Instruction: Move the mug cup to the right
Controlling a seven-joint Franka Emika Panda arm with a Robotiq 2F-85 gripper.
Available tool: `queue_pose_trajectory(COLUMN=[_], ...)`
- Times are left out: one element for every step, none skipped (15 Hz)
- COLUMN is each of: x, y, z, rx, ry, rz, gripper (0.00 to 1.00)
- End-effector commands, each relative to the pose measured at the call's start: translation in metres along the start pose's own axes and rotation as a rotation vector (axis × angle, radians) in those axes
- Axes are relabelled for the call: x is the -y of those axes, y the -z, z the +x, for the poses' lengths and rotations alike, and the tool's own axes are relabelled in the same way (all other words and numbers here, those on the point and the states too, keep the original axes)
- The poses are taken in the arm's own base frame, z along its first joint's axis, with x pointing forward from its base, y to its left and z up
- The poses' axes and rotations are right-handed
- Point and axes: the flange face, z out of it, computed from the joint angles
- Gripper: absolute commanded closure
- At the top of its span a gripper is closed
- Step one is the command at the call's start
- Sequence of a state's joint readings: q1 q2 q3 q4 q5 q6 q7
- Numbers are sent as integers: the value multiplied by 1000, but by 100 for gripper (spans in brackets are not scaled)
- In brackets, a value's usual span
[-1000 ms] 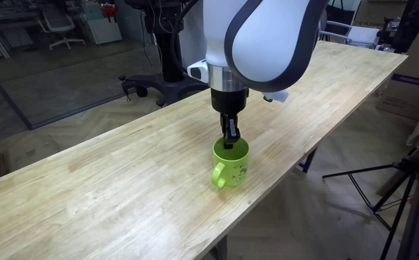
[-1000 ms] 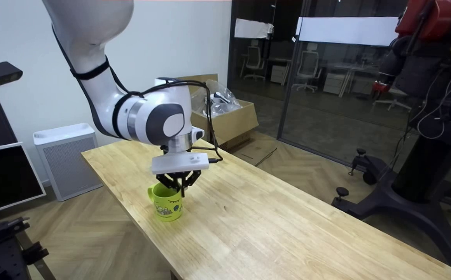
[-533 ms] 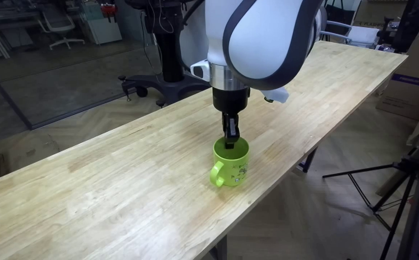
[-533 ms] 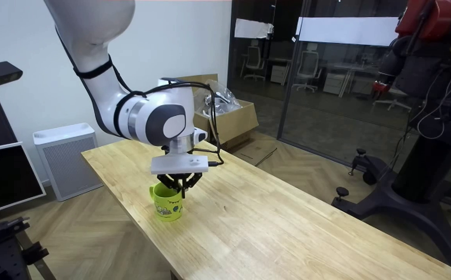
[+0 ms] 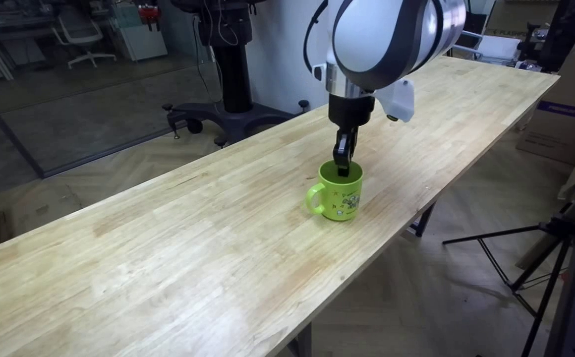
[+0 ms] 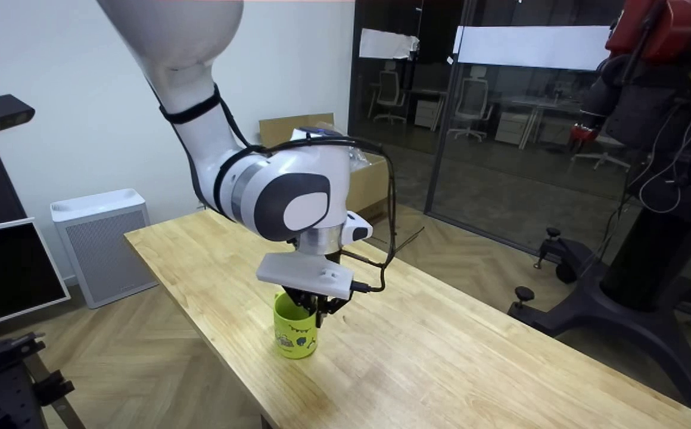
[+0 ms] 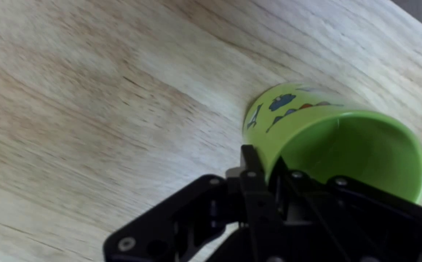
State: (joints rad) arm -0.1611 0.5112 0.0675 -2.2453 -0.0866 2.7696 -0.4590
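The lime-green mug cup (image 5: pixel 339 201) is upright at the tabletop in both exterior views; I cannot tell whether its base touches the wood. Its loop handle points left in that view. It also shows in an exterior view (image 6: pixel 295 338), where the handle is mostly hidden. My gripper (image 5: pixel 343 169) is above its rim, shut on the wall, with one finger inside and one outside. In the wrist view the mug (image 7: pixel 356 153) fills the right side, with drawings on its wall. The gripper (image 7: pixel 265 165) pinches the rim's near-left edge there.
The long wooden table (image 5: pixel 178 258) carries the mug, with its long edge (image 5: pixel 381 248) near it. A black wheeled stand (image 6: pixel 631 298) and an open cardboard box (image 6: pixel 369 185) are beyond the table. A tripod (image 5: pixel 560 228) stands on the floor.
The gripper and mug have moved together, right and up the picture in one exterior view, right and down in the other. The mug and wrist have turned slightly.
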Motion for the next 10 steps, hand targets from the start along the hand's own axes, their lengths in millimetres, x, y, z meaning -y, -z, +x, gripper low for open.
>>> queue_pose_trajectory(x=[-41, -50, -58, -63, -67, -70, -73, -74, -75, -76], y=[11, 12, 13, 13, 13, 13, 12, 11, 11, 10], z=[-6, -10, -12, -14, -15, -15, -14, -13, -13, -12], rx=[5, 10, 13, 17, 20, 21, 23, 24, 25, 28], ry=[-194, -242, -292, -339, -389, -436, -484, -532, -580, -629], rz=[-11, -13, -14, -13, -11, -10, -9, -7, -3, 0], gripper=[98, 98, 98, 98, 98, 98, 98, 98, 98, 98])
